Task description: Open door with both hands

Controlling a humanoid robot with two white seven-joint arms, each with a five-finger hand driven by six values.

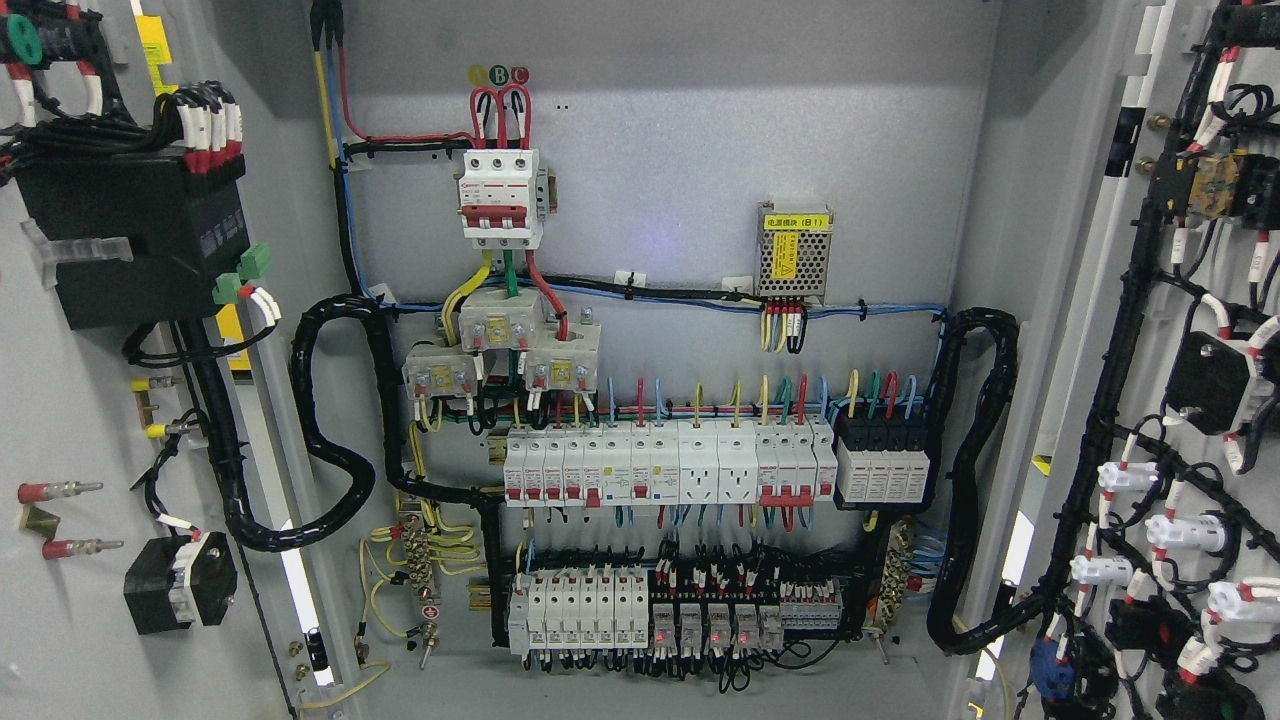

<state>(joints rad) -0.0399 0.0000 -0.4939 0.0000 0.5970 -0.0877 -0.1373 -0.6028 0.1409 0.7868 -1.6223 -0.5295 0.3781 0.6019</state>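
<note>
Standing wide open, both doors of the electrical cabinet (pixel 650 200) show their inner faces: the left door (pixel 60 400) fills the picture's left edge and the right door (pixel 1180 350) its right edge, each swung clear of the cabinet's grey back panel. Neither robot hand appears anywhere in the view, so whether they are released or clenched cannot be told.

Taking the three-pole main breaker (pixel 500 195) high on the back panel as the landmark: below it sit three pale current-transformer blocks (pixel 500 345), and lower still a long row of small breakers and sockets (pixel 670 465), with a second row of breakers and relays (pixel 670 605) beneath that. To the breaker's right hangs a perforated metal power supply (pixel 793 255) with a yellow label. Thick black cable bundles loop from the panel toward each door, one to the breaker's lower left (pixel 330 440), the other far to its lower right (pixel 975 480).
</note>
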